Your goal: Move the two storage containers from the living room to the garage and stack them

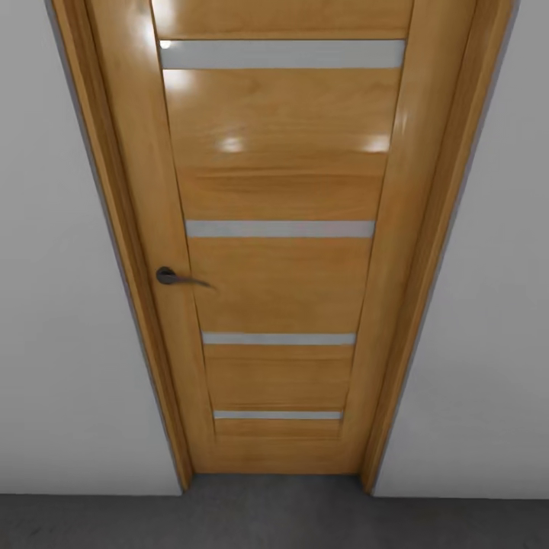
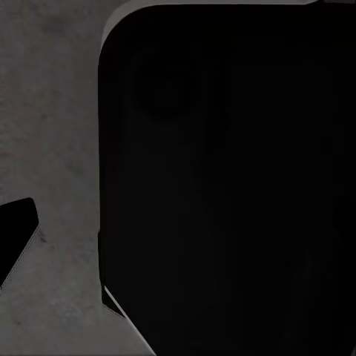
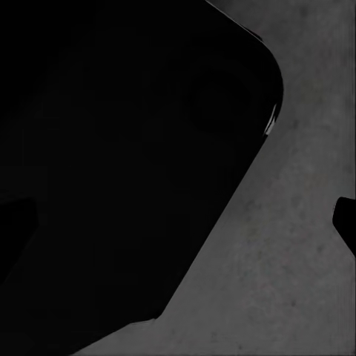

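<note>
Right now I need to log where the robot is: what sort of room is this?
Probably the garage: a closed orange-wood door with pale slits, plain white walls, and grey mottled concrete floor.

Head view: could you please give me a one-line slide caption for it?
Closed orange-wood door with four pale slits and dark handle, between white walls above grey concrete floor.

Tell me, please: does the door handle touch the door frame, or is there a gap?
Apart. In the head view the dark handle is mounted on the door leaf, and a strip of orange wood separates it from the frame beside it.
</note>
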